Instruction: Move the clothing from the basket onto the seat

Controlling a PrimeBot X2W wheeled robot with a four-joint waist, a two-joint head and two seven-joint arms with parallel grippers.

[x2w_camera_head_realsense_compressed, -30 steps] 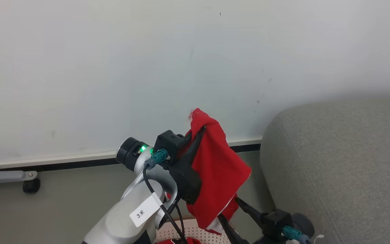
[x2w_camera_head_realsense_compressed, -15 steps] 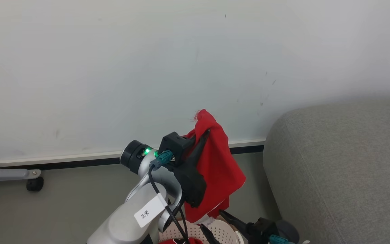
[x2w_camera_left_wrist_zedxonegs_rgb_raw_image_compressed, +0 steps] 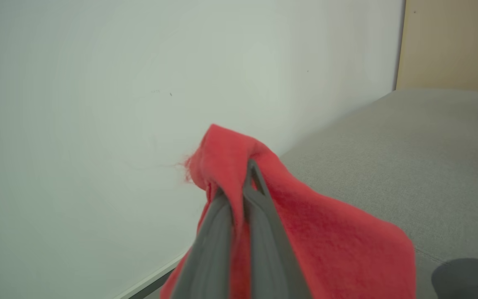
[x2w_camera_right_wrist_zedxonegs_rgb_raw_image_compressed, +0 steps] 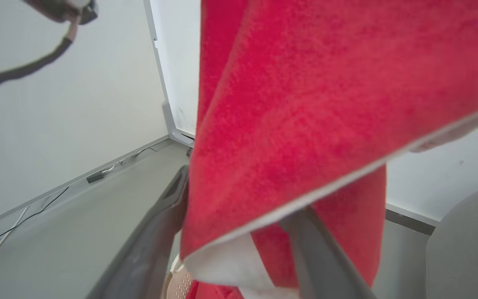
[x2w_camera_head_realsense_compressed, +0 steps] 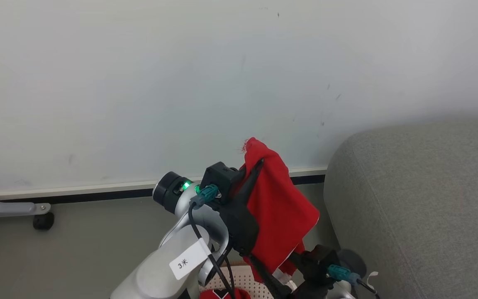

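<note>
Above basket [x2w_camera_head_realsense_compressed: 245, 279], beside seat's [x2w_camera_head_realsense_compressed: 421, 199] left edge: red garment [x2w_camera_head_realsense_compressed: 280, 207]. We are pinching its top in left gripper [x2w_camera_left_wrist_zedxonegs_rgb_raw_image_compressed: 243, 182]; right gripper [x2w_camera_right_wrist_zedxonegs_rgb_raw_image_compressed: 241, 193] is straddling its hem, spread. Risk: thin pinch slipping, garment falling back.

A soft red garment [x2w_camera_head_realsense_compressed: 280, 216] hangs up in the air, pinched at its top. It droops down in loose folds and has a white edge at the bottom. Below it sits the cream basket [x2w_camera_head_realsense_compressed: 245, 280], full of little holes. Another red piece [x2w_camera_head_realsense_compressed: 214, 295] with a dark collar lies inside it. The big grey seat [x2w_camera_head_realsense_compressed: 421, 199] stands just beside, to the right.
</note>
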